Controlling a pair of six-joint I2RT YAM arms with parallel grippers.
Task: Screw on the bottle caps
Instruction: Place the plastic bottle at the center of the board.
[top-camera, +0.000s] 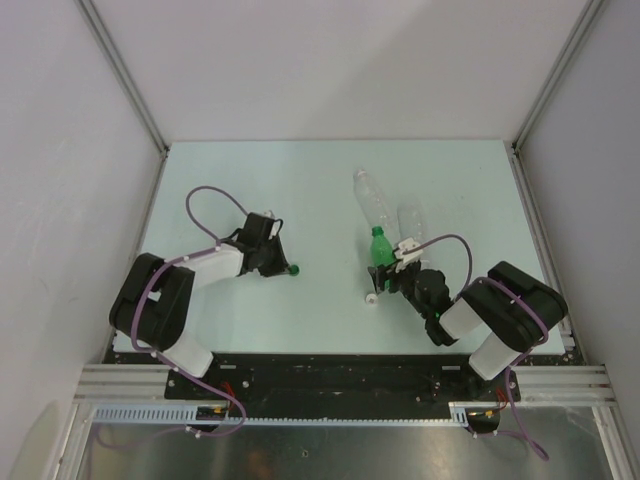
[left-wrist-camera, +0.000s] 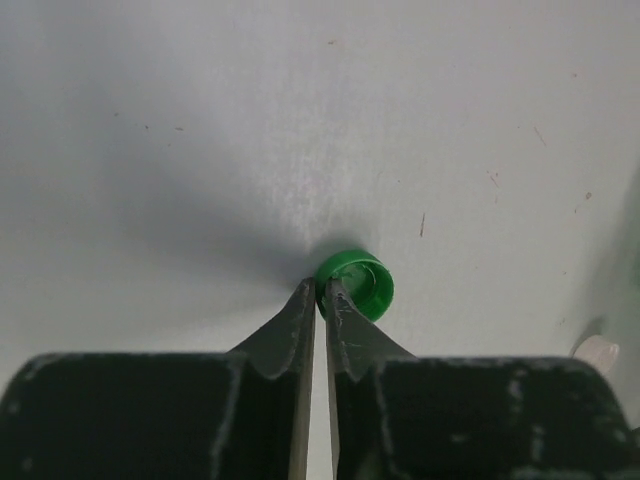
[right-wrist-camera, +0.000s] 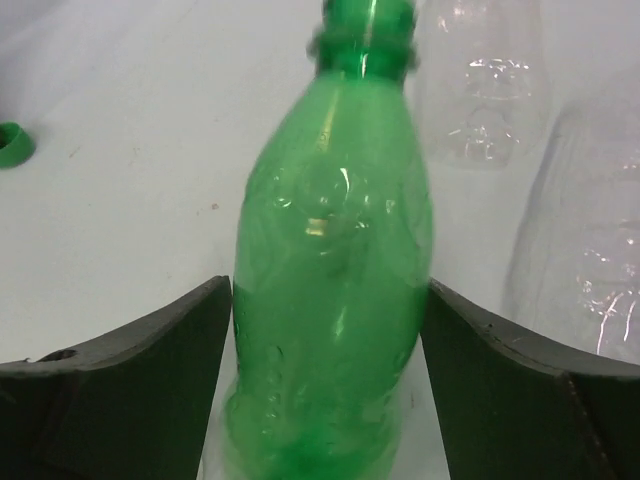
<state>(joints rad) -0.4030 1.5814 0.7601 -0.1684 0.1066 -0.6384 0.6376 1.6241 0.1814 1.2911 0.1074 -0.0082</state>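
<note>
On the left half of the pale table (top-camera: 250, 180), the dark green cap (left-wrist-camera: 358, 283) lies seemingly open side up. The left gripper (left-wrist-camera: 320, 292) has its fingers almost together on the cap's near wall, pinching that thin rim. Across the table, the green bottle (right-wrist-camera: 330, 250) sits between the fingers of the right gripper (top-camera: 395, 270). These stand wide and lie close against both flanks of its belly. I cannot tell whether they squeeze it or only bracket it, and the bottle's outline is blurred. Its neck points away from the wrist camera and its mouth runs off the frame. The clear ribbed bottles (top-camera: 372, 195) lie just beyond it, and a white cap (top-camera: 371, 297) rests on the table beside the right gripper.

The cap looks tiny, light, stiff and slick. A pinch on one wall is probably a thin hold that lets it pivot or slip out, so a grip across its full width would likely turn it better. The bottle appears empty and thin-walled, so it should weigh little. It would likely dent under a hard squeeze and spin under a loose one. A hold on the belly, firm without crushing, should keep the neck steady enough for the threads to catch.
</note>
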